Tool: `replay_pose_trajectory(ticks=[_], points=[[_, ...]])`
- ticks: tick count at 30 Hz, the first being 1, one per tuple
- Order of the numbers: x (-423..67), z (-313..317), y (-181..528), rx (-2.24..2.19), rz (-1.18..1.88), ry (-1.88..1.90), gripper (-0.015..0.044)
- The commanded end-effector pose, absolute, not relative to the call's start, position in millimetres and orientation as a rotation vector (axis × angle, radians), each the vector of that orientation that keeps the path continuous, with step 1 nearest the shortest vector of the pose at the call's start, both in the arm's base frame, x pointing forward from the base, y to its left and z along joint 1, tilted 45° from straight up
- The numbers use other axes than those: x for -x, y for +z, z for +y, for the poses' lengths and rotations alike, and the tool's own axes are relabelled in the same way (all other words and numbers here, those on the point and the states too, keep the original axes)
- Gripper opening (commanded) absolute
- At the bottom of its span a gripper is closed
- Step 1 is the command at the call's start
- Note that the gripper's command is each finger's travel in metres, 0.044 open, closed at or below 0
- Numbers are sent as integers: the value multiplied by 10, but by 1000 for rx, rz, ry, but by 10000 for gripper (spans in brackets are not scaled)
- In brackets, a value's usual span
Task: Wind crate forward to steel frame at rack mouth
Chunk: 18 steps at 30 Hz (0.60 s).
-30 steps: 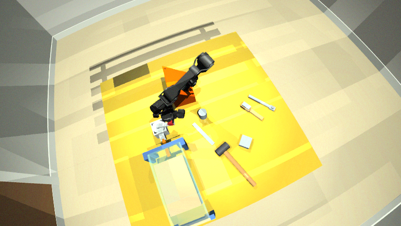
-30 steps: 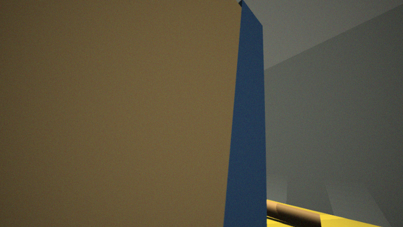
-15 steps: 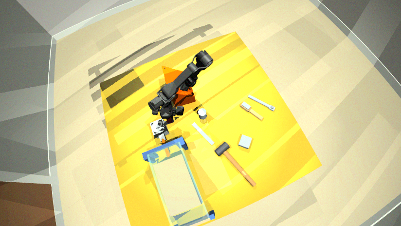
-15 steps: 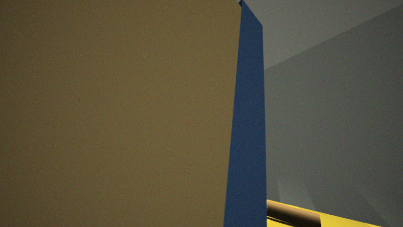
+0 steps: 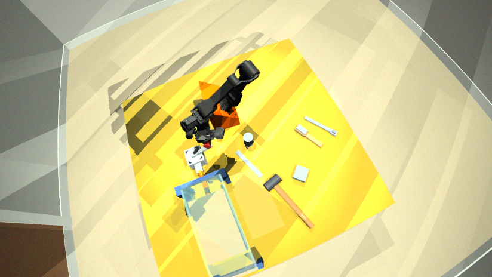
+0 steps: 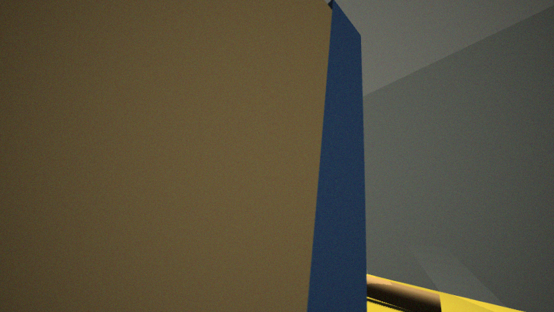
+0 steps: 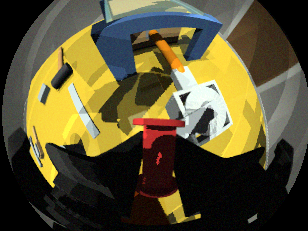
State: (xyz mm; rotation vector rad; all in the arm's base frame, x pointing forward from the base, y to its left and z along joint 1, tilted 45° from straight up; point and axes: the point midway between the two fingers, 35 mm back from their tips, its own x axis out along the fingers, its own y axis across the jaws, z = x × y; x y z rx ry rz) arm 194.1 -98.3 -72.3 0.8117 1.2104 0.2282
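Observation:
My gripper (image 5: 206,144) (image 7: 159,161) is shut on the red grip (image 7: 159,149) of the winch handle, beside the white winch (image 5: 194,159) (image 7: 212,106). The handle's pale arm (image 5: 202,150) reaches over the winch top; its key end is hidden. An orange strap (image 5: 200,173) (image 7: 170,53) runs from the winch through the blue frame (image 5: 196,182) (image 7: 160,21) (image 6: 343,154) at the rack mouth. The tan crate (image 5: 221,230) lies under clear panels and looks flat. Its front is set back from the frame, with strap showing between. A brown surface (image 6: 154,154) fills much of the exterior view.
A dark cylinder with a pale top (image 5: 248,138) stands left of the gripper. A flat pale bar (image 5: 248,163) (image 7: 82,109), a mallet (image 5: 292,203) (image 7: 62,76), a pale block (image 5: 301,173), a brush (image 5: 308,135) and a wrench (image 5: 320,125) lie farther left.

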Motion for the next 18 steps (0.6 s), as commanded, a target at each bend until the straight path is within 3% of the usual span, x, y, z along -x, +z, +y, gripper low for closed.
replay_pose_trajectory(ticks=[1,18], points=[[-1798,-1009,-786,-813,1247,207,0],[-1631,-1096,-852,-812,1248,206,0]])
